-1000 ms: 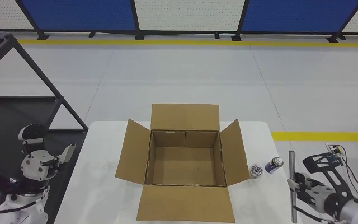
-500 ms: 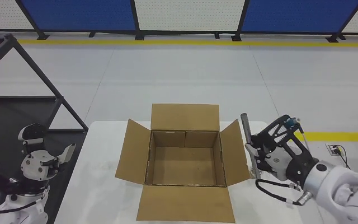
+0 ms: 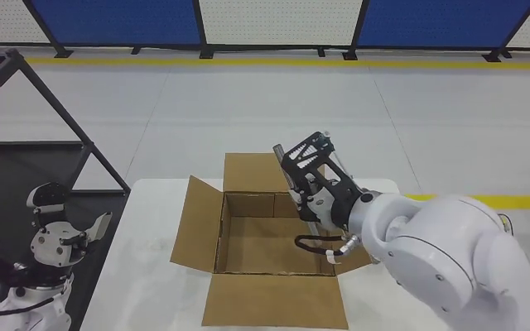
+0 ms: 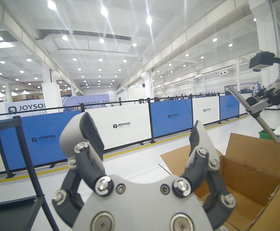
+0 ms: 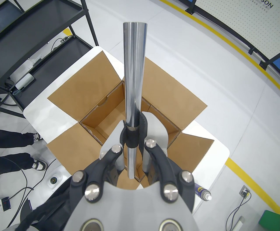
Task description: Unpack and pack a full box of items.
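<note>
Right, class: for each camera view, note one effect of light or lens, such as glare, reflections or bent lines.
Left wrist view: ceiling lamps send flare streaks across the frame, above the open left pincer. Right wrist view: the steel rod in the right pincer carries bright reflections, and the yellow floor line bows. Top view: even light, no glare on the box.
</note>
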